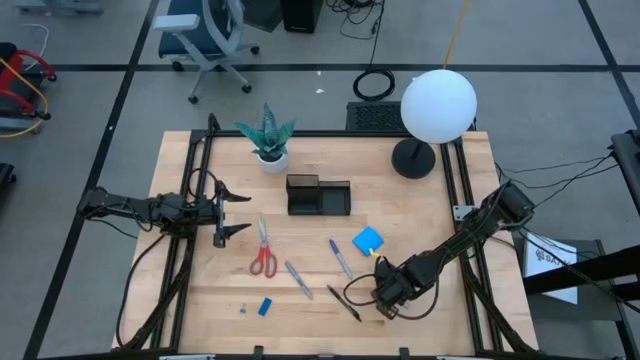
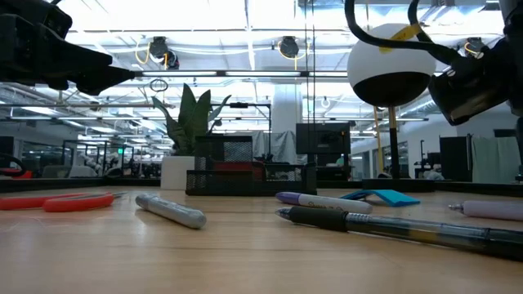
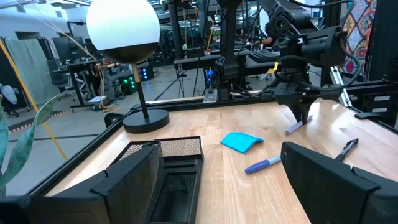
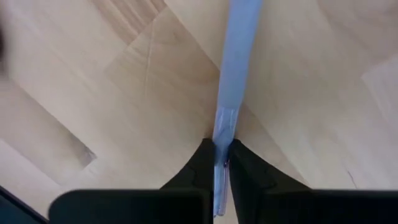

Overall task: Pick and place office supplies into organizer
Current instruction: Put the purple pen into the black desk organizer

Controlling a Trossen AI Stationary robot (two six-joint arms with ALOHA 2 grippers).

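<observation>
Pressing down near the front right part of the light wooden surface [image 1: 430, 190], the right gripper [image 1: 383, 303] has its dark fingers [image 4: 202, 165] closed on a thin pale grey pen [image 4: 231, 93], which lies flat on the wood and is pinched at one end between the two tips. The left gripper [image 1: 226, 210] hangs above the left side of the surface with its fingers [image 3: 329, 180] spread wide and holding nothing. The small black mesh organizer [image 1: 318, 195] stands near the middle back of the surface, between a green potted plant in a white pot [image 1: 268, 140] and a lamp with a white round globe and a black round base [image 1: 437, 108]. The red-handled scissors [image 1: 263, 250] lie in front of the left gripper, and a grey marker pen [image 1: 297, 279] lies just beside them on the right. A purple pen [image 1: 340, 257] and a bright blue square notepad [image 1: 367, 240] lie near each other in front of the organizer. A black pen [image 1: 343, 301] lies just beside the right gripper. A tiny blue block [image 1: 265, 307] rests near the front edge, well apart from the organizer.
</observation>
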